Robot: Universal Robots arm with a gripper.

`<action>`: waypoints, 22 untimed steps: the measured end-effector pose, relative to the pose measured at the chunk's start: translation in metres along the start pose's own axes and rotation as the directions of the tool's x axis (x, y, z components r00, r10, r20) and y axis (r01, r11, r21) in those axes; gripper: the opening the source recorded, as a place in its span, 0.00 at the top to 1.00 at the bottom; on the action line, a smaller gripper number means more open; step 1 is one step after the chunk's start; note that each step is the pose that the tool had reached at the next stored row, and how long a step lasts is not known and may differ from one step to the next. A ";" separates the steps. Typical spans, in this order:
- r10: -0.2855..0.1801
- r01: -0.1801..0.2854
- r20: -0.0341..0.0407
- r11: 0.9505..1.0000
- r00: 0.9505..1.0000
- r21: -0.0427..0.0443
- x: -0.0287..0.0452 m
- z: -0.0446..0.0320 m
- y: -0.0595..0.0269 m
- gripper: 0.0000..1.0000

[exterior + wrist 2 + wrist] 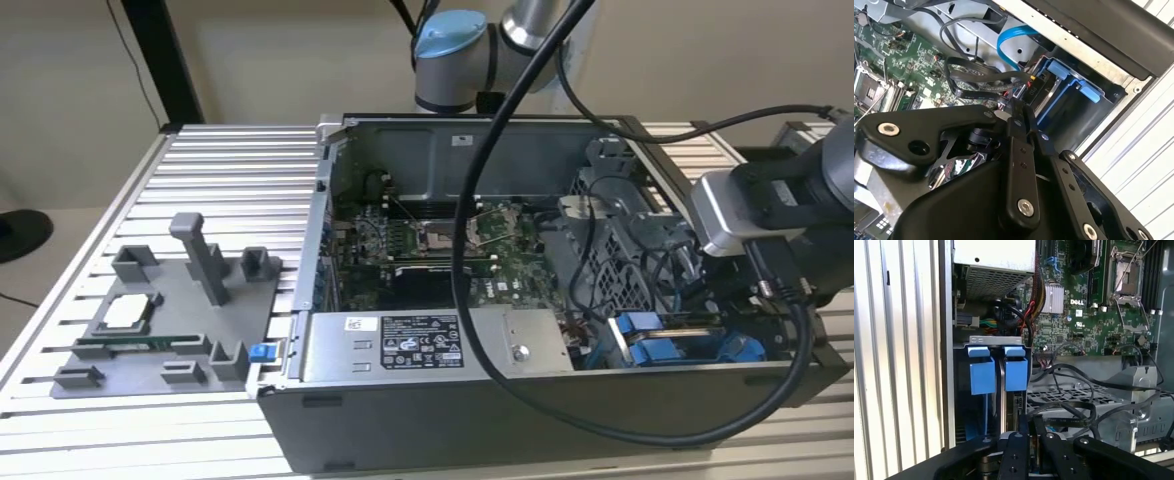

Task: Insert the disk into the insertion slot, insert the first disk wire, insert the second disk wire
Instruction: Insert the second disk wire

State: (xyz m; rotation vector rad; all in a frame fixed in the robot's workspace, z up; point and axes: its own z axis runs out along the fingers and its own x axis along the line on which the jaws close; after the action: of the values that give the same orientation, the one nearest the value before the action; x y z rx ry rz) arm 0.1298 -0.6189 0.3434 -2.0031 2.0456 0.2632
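Pincer (1021, 107) seen in both wrist views: black linkage fingers (1019, 165) drawn together, their tips at a black cable connector (1035, 84) beside the rear of the drive bay; whether the tips actually clamp the connector cannot be told. In the first wrist view the pincer (1030, 422) points down into the corner of the open computer case (441, 420), just over the bay.

Insertion slot (986, 390): a grey metal bay with blue plastic rails, set in the case corner next to the outer wall. The disk (1011, 405) sits inside it, edge-on, its blue carrier tabs (1016, 371) level with the neighbouring blue tab at the bay's mouth. In the exterior view the same blue parts (667, 345) lie at the case's near corner on the exterior view's right.

A light-blue data cable (1011, 42) curves above the bay, and a black bundle of wires (979, 77) loops beside it.

Beyond: perforated grey drive cage (1094, 395), then the green motherboard (1094, 315) with its empty processor socket (1128, 277), and the grey power-supply box (400, 345).

The case rests on a ribbed aluminium counter (227, 160); a grey parts fixture (167, 320) lies well apart, toward the exterior view's left.
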 end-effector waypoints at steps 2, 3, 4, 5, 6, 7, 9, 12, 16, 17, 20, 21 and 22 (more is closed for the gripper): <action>0.001 -0.001 0.000 1.000 1.000 0.000 0.0009 -0.0001 0.0001 1.00; 0.001 -0.001 0.000 1.000 1.000 0.000 0.0010 0.0001 0.0002 1.00; 0.001 -0.001 0.000 1.000 1.000 0.001 0.0011 0.0004 0.0004 1.00; 0.001 -0.001 0.000 1.000 1.000 0.001 0.0013 0.0009 0.0005 1.00; 0.001 -0.001 0.000 1.000 1.000 0.001 0.0016 0.0016 0.0006 1.00; 0.001 -0.001 0.000 1.000 1.000 0.001 0.0018 0.0021 0.0007 1.00; 0.002 -0.002 0.000 1.000 1.000 0.002 0.0022 0.0032 0.0008 1.00; 0.002 -0.002 0.000 1.000 1.000 0.004 0.0026 0.0047 0.0009 1.00; 0.003 -0.003 0.000 1.000 1.000 0.007 0.0033 0.0067 0.0011 1.00; 0.003 -0.003 0.000 1.000 1.000 0.007 0.0034 0.0070 0.0012 1.00; 0.003 -0.003 -0.001 1.000 1.000 0.008 0.0039 0.0084 0.0013 1.00; 0.004 -0.004 0.000 1.000 1.000 0.008 0.0040 0.0089 0.0014 1.00; 0.004 -0.004 0.000 1.000 1.000 0.009 0.0041 0.0091 0.0015 1.00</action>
State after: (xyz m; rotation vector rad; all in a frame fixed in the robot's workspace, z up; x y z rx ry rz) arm 0.1288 -0.6199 0.3335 -1.9947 2.0471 0.2547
